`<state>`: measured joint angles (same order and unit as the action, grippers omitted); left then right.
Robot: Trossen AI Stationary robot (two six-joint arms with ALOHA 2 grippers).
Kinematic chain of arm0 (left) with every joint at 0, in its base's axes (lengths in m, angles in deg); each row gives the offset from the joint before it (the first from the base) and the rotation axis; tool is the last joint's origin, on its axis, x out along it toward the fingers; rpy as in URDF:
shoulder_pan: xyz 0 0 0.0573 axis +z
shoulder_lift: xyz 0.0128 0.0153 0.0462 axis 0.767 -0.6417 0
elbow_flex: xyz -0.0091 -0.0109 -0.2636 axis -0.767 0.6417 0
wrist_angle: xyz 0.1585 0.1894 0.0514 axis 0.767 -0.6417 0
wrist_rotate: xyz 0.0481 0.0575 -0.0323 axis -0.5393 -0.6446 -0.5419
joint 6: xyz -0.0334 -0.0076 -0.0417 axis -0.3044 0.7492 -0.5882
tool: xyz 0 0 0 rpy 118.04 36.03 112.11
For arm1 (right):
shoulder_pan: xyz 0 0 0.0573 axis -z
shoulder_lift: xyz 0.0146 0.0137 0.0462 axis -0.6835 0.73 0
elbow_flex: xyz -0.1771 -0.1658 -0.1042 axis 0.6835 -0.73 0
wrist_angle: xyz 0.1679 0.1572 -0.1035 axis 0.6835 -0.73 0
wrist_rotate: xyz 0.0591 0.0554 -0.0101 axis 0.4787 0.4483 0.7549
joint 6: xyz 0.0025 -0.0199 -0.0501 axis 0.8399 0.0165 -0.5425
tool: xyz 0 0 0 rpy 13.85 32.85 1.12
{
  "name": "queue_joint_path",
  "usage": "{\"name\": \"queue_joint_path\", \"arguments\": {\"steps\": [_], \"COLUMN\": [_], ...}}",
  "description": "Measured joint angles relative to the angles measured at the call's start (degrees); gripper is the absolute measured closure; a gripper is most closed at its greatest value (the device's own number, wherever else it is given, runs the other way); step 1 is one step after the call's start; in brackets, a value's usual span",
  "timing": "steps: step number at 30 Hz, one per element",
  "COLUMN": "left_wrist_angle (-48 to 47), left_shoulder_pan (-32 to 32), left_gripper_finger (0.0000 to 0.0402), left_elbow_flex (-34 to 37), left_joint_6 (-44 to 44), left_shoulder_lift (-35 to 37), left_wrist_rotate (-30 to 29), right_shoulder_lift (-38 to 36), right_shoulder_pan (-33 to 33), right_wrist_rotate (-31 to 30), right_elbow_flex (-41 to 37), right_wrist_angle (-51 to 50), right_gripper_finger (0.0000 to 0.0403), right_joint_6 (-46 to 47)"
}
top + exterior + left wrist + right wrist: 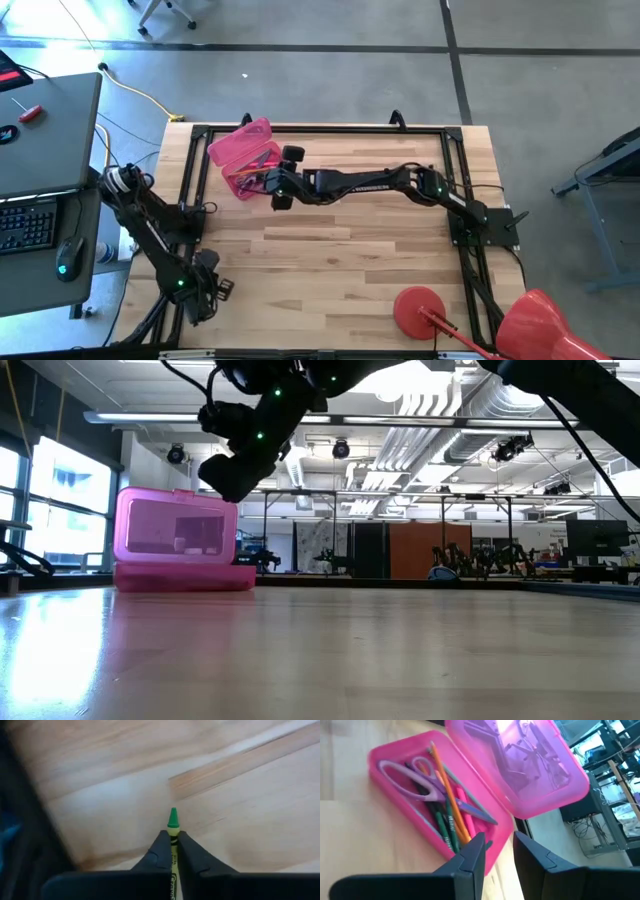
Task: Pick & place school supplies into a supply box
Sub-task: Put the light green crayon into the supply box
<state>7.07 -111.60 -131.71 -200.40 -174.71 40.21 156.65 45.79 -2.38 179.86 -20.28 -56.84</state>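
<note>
The pink supply box [245, 160] stands at the table's far left with its lid [530, 765] swung open. Inside lie purple-handled scissors [420, 780], an orange pencil [447, 795] and green and pink pens. My right gripper [499, 842] hovers open over the box's near corner, also seen in the low view [235, 470], with nothing between its fingers. My left gripper [212, 287] is near the table's front left, pointing down, shut on a green crayon [173, 822]. My left gripper pinches the green crayon between its two fingers [161, 851], just behind the pointed tip [173, 817], which sticks out past them. The fingers come from above, pointing down. Whether the crayon still rests on the wood cannot be told.
A red round disc with a handle [420, 308] lies at the near right, next to a big red object [535, 325] past the table's corner. A black rail frame [320, 130] borders the tabletop. Bare wood stretches across the middle [340, 250].
</note>
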Motion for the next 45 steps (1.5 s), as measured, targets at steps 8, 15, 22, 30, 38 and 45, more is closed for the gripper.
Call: {"name": "queue_joint_path", "arguments": {"steps": [8, 15, 22, 30, 38, 45], "left_wrist_angle": [0.5, 0.5, 14.2, 23.4, 24.7, 23.7], "left_shoulder_pan": [6.1, 18.5, 30.5, 36.3, 34.9, 24.6], "left_gripper_finger": [0.0372, 0.0356, 0.0351, 0.0299, 0.0252, 0.0251], "left_elbow_flex": [0.1, 0.2, 6.2, 8.8, 8.9, 9.1], "left_joint_6": [8.0, 27.8, 44.8, 57.3, 57.4, 45.4], "left_shoulder_lift": [-0.3, -0.3, -0.1, 0.1, 0.0, -1.3], "left_wrist_rotate": [-11.3, -17.7, -22.4, -23.4, -23.5, -30.6], "right_shoulder_lift": [-4.9, -13.3, -23.6, -32.1, -33.6, -33.6], "right_shoulder_pan": [-4.5, -8.0, -10.8, -12.8, -12.9, -12.9], "right_wrist_rotate": [1.2, 1.1, -0.3, -1.2, -1.1, -2.5], "right_elbow_flex": [0.0, 0.0, 0.0, 0.0, -0.3, -6.9], "right_wrist_angle": [-5.4, -12.2, -20.9, -29.4, -36.0, -35.5], "right_gripper_finger": [0.0324, 0.0324, 0.0324, 0.0324, 0.0325, 0.0325], "right_joint_6": [0.4, 0.4, 1.9, 6.9, 11.6, 12.0]}}
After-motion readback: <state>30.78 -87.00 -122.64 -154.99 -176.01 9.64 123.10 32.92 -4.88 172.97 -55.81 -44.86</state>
